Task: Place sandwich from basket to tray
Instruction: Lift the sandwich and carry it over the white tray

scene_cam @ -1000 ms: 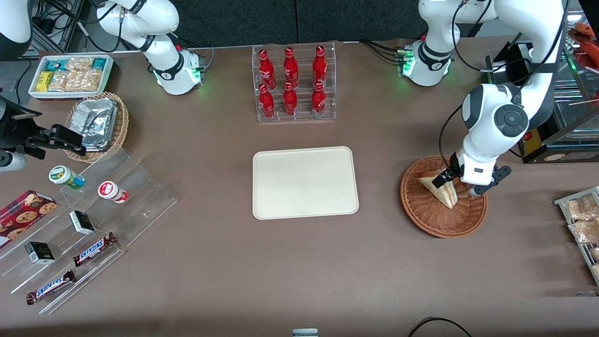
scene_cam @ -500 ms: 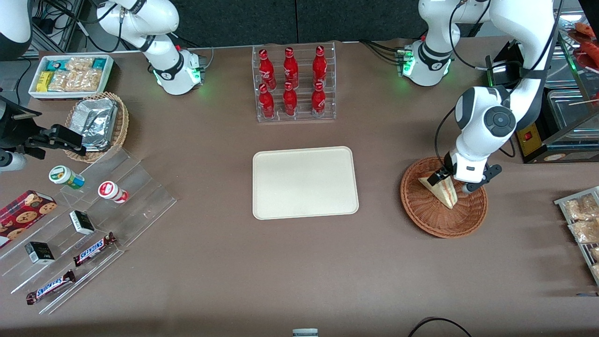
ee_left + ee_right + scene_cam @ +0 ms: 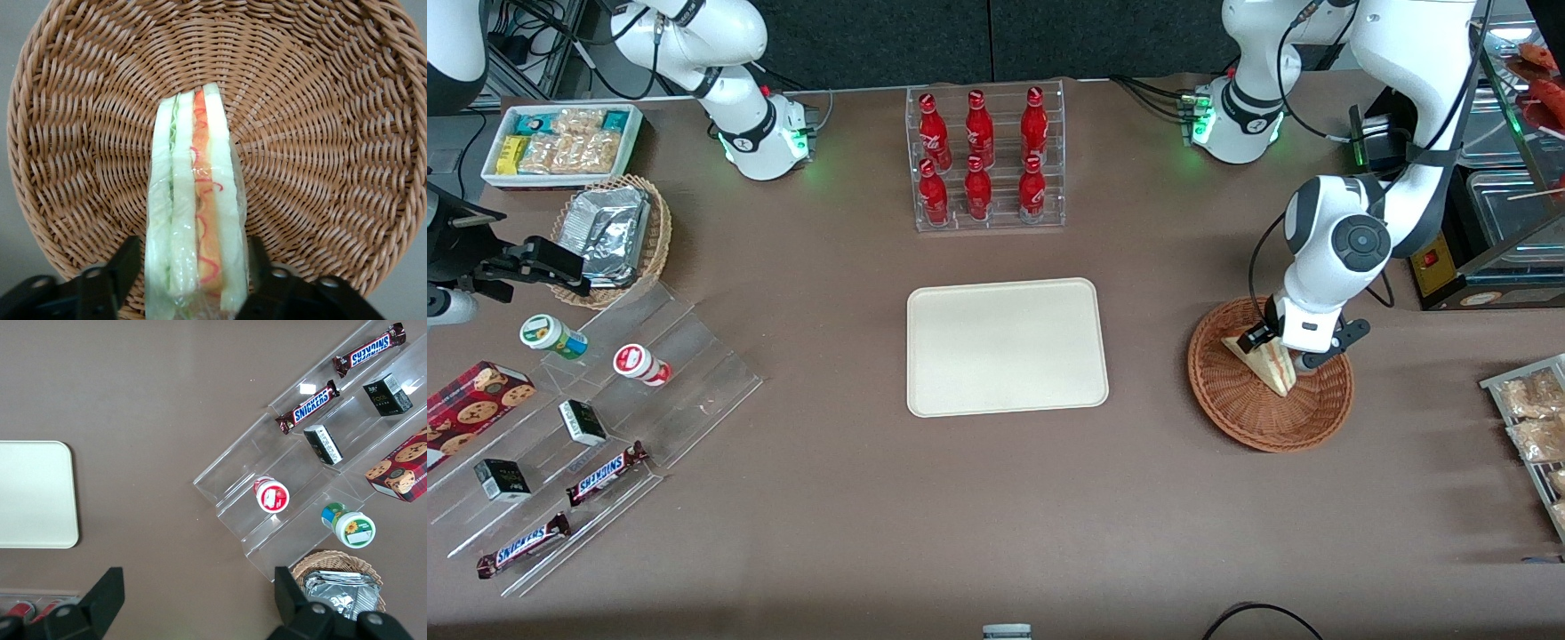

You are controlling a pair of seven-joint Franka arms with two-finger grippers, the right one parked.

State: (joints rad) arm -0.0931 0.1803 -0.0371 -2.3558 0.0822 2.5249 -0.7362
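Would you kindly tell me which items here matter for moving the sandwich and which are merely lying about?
Belonging to the job:
sandwich, between the fingers of the open gripper
basket, holding the sandwich
tray

Just lying about:
red bottles
Snickers bars
cookie box
foil packets

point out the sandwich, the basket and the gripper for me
sandwich [image 3: 197,200], left wrist view, on its red filling layer
basket [image 3: 1240,404], front view, on its bare woven wall
gripper [image 3: 193,263], left wrist view, midway between the fingers flanking the sandwich
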